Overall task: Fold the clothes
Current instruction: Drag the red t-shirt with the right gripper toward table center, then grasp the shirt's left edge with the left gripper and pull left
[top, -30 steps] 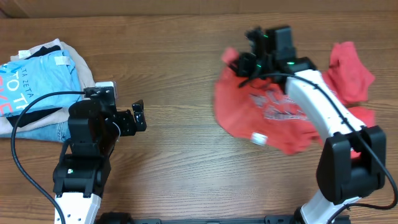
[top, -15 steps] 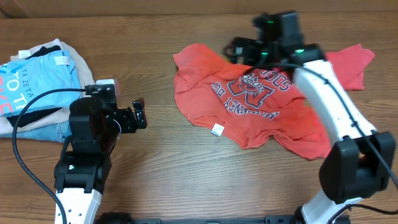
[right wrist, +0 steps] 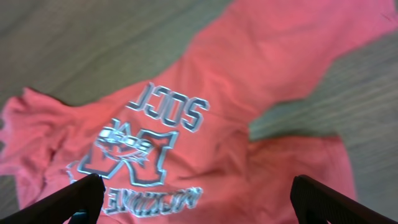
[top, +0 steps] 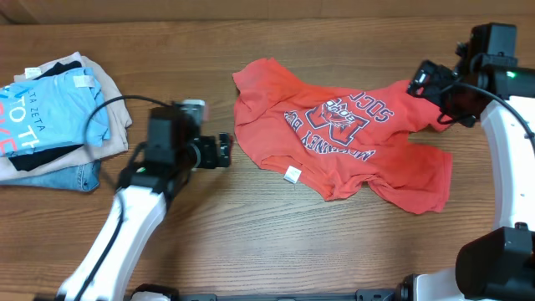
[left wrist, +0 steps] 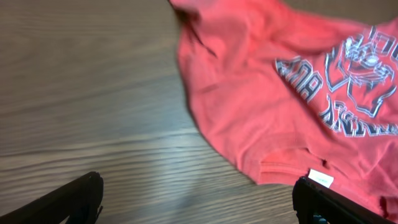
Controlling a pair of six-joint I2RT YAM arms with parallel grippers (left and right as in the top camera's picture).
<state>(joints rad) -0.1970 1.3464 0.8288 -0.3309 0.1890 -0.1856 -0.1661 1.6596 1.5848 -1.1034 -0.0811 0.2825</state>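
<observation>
The coral-red T-shirt [top: 276, 125] lies unfolded and rumpled on the wooden table [top: 251, 242], right of centre, with its chest print [top: 334, 125] facing up and reading upside down in the overhead view. A small white label [top: 292, 174] shows at the shirt's near-left edge. The left gripper [top: 224, 150] stands just beside the shirt's left edge, over bare wood. It does not touch the cloth. In the left wrist view the left gripper [left wrist: 198, 186] is released: its two fingers [left wrist: 81, 196] sit wide apart at the lower corners with nothing between them. The T-shirt [left wrist: 261, 93] fills the upper right of that view, and the label [left wrist: 321, 177] lies close to the right-hand finger. The right gripper [top: 426, 84] is positioned at the shirt's far right end, above the strip of cloth that runs toward the table's right side. In the right wrist view the right gripper [right wrist: 193, 186] is likewise released, its fingers [right wrist: 323, 196] spread wide and holding nothing. The T-shirt [right wrist: 249, 93] lies below them with the print [right wrist: 146, 146] in plain sight. The fingertips do not touch the fabric. A stack of folded garments [top: 75, 171], topped by a light blue printed tee [top: 46, 113], rests at the table's left edge, well apart from the shirt.
</observation>
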